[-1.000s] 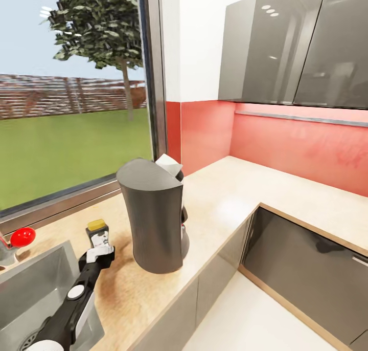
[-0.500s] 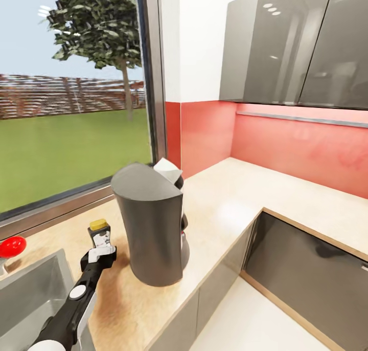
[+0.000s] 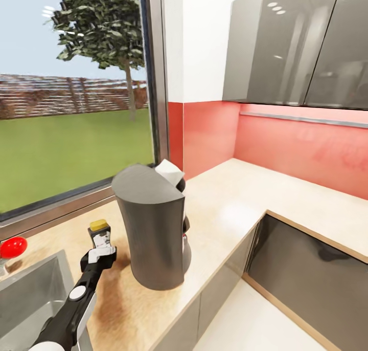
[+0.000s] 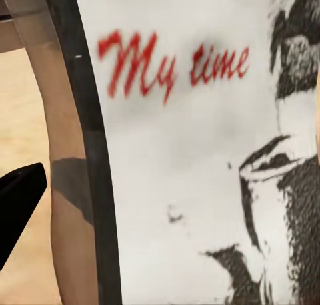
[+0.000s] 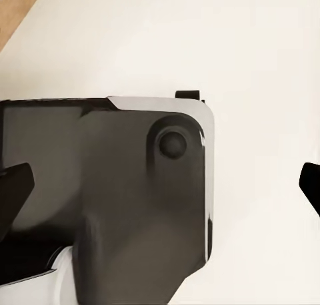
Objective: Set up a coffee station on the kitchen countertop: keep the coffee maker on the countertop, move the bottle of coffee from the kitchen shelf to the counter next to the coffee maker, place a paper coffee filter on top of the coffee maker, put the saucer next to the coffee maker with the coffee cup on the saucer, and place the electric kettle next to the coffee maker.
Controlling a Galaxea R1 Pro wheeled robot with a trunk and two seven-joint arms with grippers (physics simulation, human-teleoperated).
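Note:
On the kitchen countertop point(image 3: 225, 207) stands the coffee maker point(image 3: 153, 228), a tall dark grey wedge. A whitish folded piece, apparently the paper coffee filter point(image 3: 169, 170), rests on its top. Just to its left, the bottle of coffee point(image 3: 99, 232) with a yellow lid is held upright above the counter. My left gripper point(image 3: 98, 250) is shut on its lower part. In the left wrist view the bottle's white label point(image 4: 193, 152) is very close, with one black fingertip point(image 4: 20, 198) against the bottle's side. My right gripper point(image 5: 163, 188) hangs open over the robot's dark base point(image 5: 120, 198) and pale floor.
A steel sink point(image 3: 30, 294) lies at the left beside my left arm, with a red tap knob point(image 3: 12, 247) behind it. A window point(image 3: 76, 110) runs behind the counter. Dark wall cabinets point(image 3: 296, 49) hang at the right, and the counter turns a corner above dark cabinet fronts point(image 3: 306, 279).
The whole view has shifted a little, so the camera moved. My left gripper and the bottle have moved a little closer to the coffee maker.

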